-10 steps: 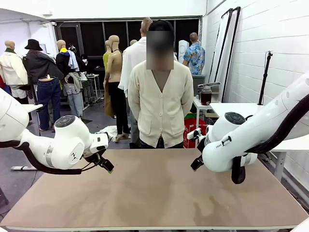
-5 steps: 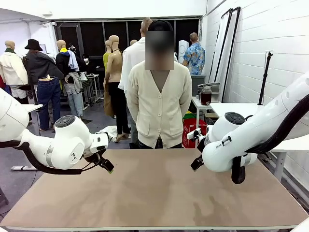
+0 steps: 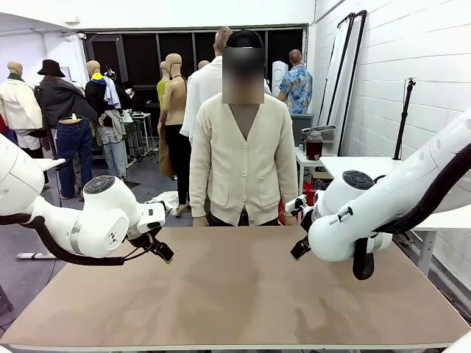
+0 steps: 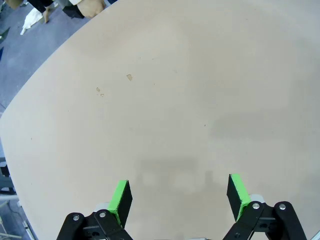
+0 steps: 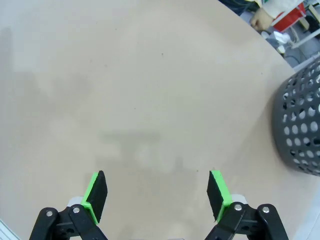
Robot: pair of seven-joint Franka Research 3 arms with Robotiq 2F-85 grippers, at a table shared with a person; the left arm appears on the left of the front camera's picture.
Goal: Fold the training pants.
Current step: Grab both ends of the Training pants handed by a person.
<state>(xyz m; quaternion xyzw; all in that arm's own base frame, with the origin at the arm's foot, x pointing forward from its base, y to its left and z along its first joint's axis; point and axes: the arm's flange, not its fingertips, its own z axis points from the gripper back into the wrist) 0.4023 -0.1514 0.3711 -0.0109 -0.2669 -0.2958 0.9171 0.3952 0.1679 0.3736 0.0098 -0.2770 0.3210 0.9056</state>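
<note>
Bare table [image 3: 243,287] under both wide-spread jaws; person [image 3: 244,158] opposite.

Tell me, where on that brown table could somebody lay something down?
The middle of the brown table lies bare, from the near edge to the person in the cream cardigan at the far edge. Tighter: beneath the open left gripper and right gripper at the sides, and beside the dark grey perforated basket.
</note>
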